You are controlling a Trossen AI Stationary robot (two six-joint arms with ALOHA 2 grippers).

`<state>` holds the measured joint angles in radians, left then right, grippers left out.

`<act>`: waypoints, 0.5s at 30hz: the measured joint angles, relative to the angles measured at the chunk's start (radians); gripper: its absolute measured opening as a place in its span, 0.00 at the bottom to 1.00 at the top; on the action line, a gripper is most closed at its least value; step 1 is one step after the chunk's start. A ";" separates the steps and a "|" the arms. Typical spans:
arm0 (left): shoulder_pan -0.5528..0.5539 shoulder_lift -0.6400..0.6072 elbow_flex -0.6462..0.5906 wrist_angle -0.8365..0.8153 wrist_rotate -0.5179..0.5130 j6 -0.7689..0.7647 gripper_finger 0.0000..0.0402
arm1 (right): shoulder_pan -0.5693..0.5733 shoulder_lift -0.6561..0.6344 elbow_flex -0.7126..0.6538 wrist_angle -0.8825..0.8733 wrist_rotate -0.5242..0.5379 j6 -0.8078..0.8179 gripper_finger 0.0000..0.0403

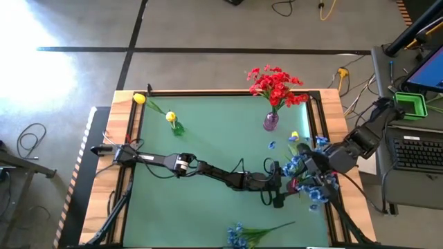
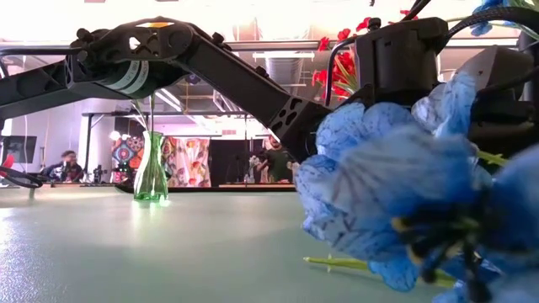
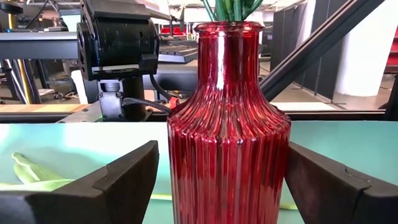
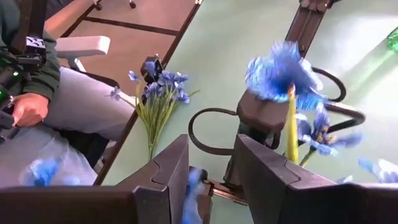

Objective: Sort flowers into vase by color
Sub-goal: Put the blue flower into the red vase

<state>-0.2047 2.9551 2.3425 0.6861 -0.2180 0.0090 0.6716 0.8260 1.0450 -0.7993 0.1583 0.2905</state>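
Grippers (image 1: 277, 187) crowded near right edge, green mat (image 1: 201, 145) open

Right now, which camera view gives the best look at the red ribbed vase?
The left wrist view: the red ribbed vase fills the frame between the left gripper and its open jaws, green stems in its neck. The high view hides it under arms and blue flowers. In the low and right wrist views I cannot make it out.
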 joint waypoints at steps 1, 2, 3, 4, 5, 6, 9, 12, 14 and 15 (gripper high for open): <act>0.000 0.000 0.000 0.000 0.000 -0.002 0.77 | 0.000 0.010 0.020 -0.015 0.000 -0.001 0.31; 0.000 -0.001 0.000 0.000 0.000 -0.006 0.77 | 0.000 0.020 0.041 -0.030 0.000 -0.001 0.31; 0.000 -0.001 0.000 0.000 0.000 -0.012 0.77 | 0.000 0.031 0.060 -0.039 0.000 -0.002 0.31; 0.000 -0.002 0.000 0.004 0.000 -0.017 0.77 | 0.000 0.040 0.079 -0.044 0.001 -0.006 0.31; -0.001 -0.005 0.000 0.005 0.000 -0.020 0.77 | 0.000 0.050 0.098 -0.047 0.001 -0.015 0.31; -0.002 -0.007 0.000 0.008 0.000 -0.022 0.77 | 0.000 0.059 0.116 -0.054 0.001 -0.020 0.31; -0.006 -0.012 0.000 0.013 0.000 -0.023 0.77 | 0.000 0.081 0.158 -0.077 0.001 -0.039 0.31; -0.010 -0.018 0.000 0.012 0.000 -0.020 0.77 | 0.000 0.095 0.185 -0.082 0.001 -0.053 0.31; -0.011 -0.028 0.000 0.002 0.000 -0.018 0.77 | 0.000 0.100 0.198 -0.085 0.001 -0.056 0.31; -0.011 -0.031 0.000 -0.003 0.000 -0.018 0.77 | 0.000 0.100 0.205 -0.085 0.001 -0.056 0.31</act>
<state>-0.2154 2.9239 2.3425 0.6834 -0.2184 -0.0088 0.6716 0.9264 1.2498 -0.8841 0.1593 0.2344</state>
